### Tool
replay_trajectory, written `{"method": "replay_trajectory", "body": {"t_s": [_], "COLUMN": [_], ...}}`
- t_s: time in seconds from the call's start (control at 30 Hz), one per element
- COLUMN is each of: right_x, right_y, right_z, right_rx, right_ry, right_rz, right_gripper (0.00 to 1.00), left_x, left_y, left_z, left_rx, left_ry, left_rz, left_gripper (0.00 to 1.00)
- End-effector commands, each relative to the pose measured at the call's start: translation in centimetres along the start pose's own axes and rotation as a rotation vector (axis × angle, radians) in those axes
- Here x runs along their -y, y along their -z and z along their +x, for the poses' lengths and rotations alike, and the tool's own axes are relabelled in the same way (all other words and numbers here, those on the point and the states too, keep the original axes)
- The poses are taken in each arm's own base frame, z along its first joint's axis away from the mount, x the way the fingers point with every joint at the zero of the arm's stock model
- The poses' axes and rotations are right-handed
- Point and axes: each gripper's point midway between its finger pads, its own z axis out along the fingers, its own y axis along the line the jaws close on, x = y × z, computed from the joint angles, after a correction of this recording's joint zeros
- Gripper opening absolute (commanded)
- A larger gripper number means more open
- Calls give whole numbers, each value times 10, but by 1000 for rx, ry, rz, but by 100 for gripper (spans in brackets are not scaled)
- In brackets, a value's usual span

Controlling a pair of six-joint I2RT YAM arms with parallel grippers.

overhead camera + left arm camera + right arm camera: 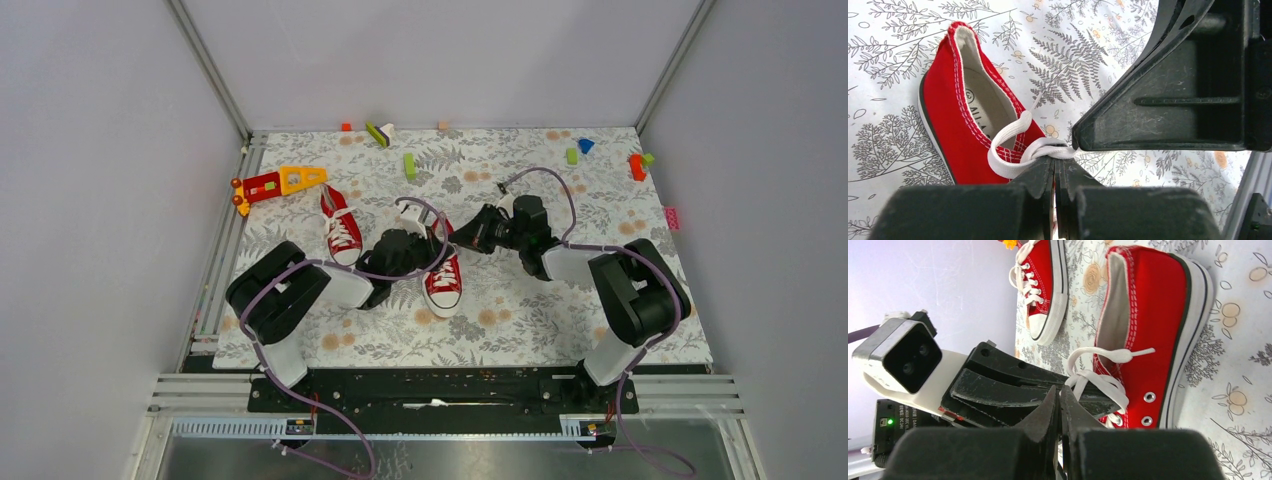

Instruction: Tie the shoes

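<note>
Two red shoes with white laces lie on the patterned mat. One shoe [341, 232] lies alone at the left, also visible as the far shoe [1043, 285]. Both grippers meet over the other shoe [443, 285]. My left gripper [1055, 162] is shut, with a white lace loop [1008, 150] pinched at its tips at the front of the shoe's opening. My right gripper [1060, 390] is shut too, with the knotted lace [1098, 382] running into its tips next to this shoe [1148, 330]. Seen from above, the left gripper [425, 245] and right gripper [462, 237] nearly touch.
A red-and-yellow toy piece [280, 183] lies at the back left. Small blocks are scattered along the back: green [409, 165], green [572, 156], blue [585, 145], red [636, 167]. Grey walls enclose the mat [560, 330] on three sides.
</note>
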Motion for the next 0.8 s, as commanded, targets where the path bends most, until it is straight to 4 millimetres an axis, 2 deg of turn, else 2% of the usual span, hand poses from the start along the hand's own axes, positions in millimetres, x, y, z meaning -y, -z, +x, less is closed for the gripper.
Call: {"method": "replay_trajectory", "body": {"t_s": [0.0,0.2,0.43,0.6,0.7,0.77], "right_x": [-17,-22,-17,-18,-20,-18], "right_y": [0,4,1,-2,-2,1], "right_z": [-12,-13,-13,-17,-19,-20], "right_rx": [20,27,21,19,16,20], "right_ry": [42,73,89,113,135,146], "right_rz": [-15,14,52,76,91,106], "right_gripper": [0,0,0,11,30,38], "left_x": [4,-2,-14,-8,-5,-4], "left_y": [3,2,2,-3,-5,-5], "left_z": [-26,-26,-25,-19,-16,-15], "left_rx": [106,135,115,109,103,99], "left_ry": [-91,-168,-206,-174,-158,-152], "left_rz": [12,3,-65,-21,3,7], "left_gripper": [0,0,0,0,0,0]}}
